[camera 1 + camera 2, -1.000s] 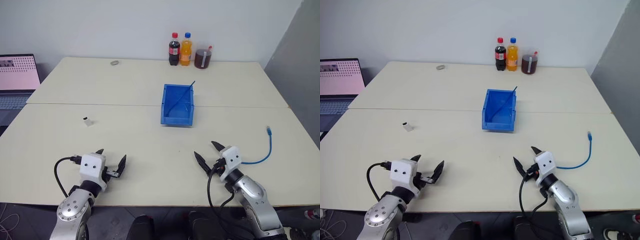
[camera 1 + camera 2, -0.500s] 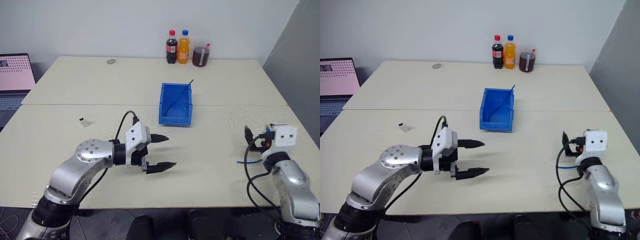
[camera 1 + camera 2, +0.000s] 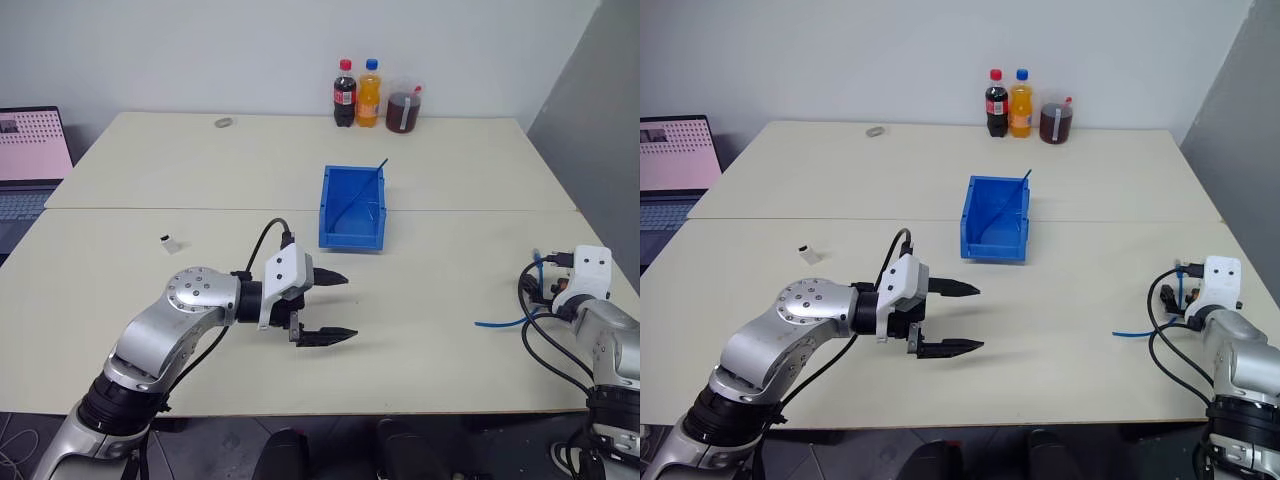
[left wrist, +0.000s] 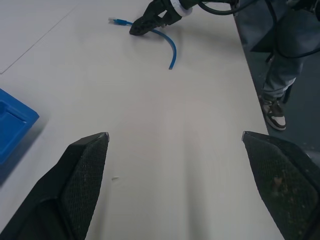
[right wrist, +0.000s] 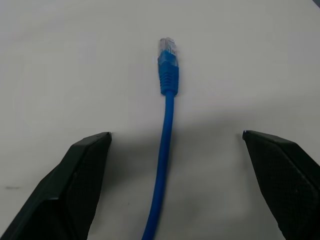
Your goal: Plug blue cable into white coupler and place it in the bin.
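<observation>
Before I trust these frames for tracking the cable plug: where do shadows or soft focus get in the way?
Right wrist view: the blue cable and its clear plug are sharp, with a soft grey shadow on the table beside the cable. Left wrist view: the left claw fingertips are blurred, the cable small but distinct. Left eye view: even light, no glare on the bin.

Probably an office or robotics lab: plain white walls, two pale tabletops (image 3: 200, 170) pushed together, an open laptop (image 3: 30, 160) at one edge, drink bottles (image 3: 357, 93) by the wall.
</observation>
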